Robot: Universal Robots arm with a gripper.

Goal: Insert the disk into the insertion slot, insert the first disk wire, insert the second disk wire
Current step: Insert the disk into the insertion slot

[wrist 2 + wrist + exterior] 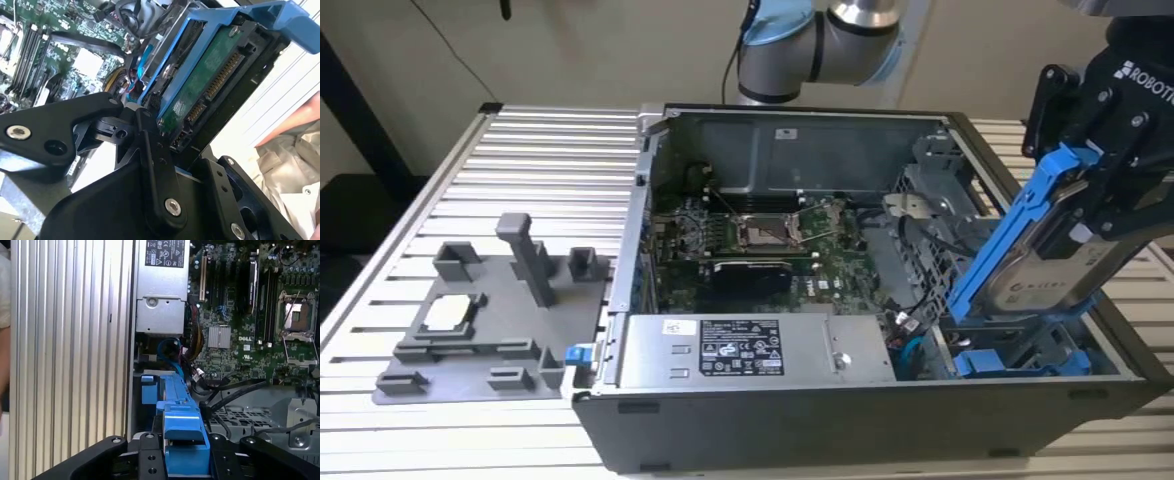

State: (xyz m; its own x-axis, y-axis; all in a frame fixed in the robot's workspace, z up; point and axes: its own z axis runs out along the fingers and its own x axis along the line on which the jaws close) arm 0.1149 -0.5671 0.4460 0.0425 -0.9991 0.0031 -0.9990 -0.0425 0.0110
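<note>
The disk (1037,283), a silver drive in a bright blue carrier, stands steeply tilted at the exterior view's right, inside the open computer case. My gripper (1091,210) is shut on its upper part. The disk's lower end rests at the insertion slot (1023,360), a grey metal bay with blue tabs at the case's front corner. In the second wrist view the disk (200,95) shows its green board and connector between my fingers (150,145). In the first wrist view the blue carrier (181,425) runs from my gripper (182,457) down toward the slot (148,390). Loose blue and black cables (910,345) lie beside the slot.
A grey labelled power-supply box (734,350) sits next to the bay, with the green motherboard (747,235) behind it. A grey fixture plate (480,320) lies on the slatted table (520,170) at the exterior view's left. A person's arm (297,120) is close to the case.
</note>
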